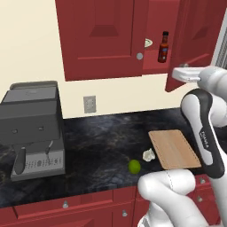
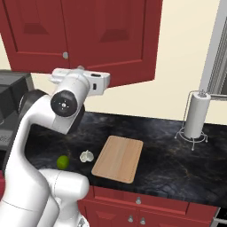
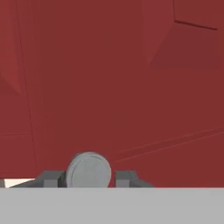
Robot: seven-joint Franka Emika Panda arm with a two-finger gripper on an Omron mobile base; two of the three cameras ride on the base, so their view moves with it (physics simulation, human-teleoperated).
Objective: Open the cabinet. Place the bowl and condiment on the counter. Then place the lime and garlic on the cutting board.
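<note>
— Fingertips first: where do they sit?

— The gripper (image 3: 89, 179) is right at the open door of the cabinet (image 1: 102, 40), one dark fingertip (image 3: 50, 179) on either side of a round silver knob (image 3: 89, 170). The jaws stand apart around the knob; whether they are pinching it or just bracketing it I cannot tell, since the tips are cut off by the bottom of the hand view.

— And the door itself?

— The right-hand door (image 1: 195, 40) is swung well out from the cabinet front. The left door is shut, its own knob (image 1: 139, 56) at the inner edge.

— Anything visible inside?

— The condiment (image 1: 163, 47) stands upright on the shelf in the opened half, and just left of it, partly hidden behind the shut door's edge, a pale sliver of the bowl (image 1: 148, 43).

— Down on the counter (image 1: 102, 137)?

— The cutting board (image 2: 118, 158) lies flat and bare near the front edge. The garlic (image 2: 86, 156) is just beside the board's left edge, not on it, and the lime (image 2: 62, 162) sits a little farther left, close to the garlic but apart from it.

— What else is around?

— A grey coffee machine (image 1: 33, 128) stands at the far left of the counter, a wall socket (image 1: 89, 104) just to the right of it, and a paper towel holder (image 2: 195, 116) at the far right.
</note>
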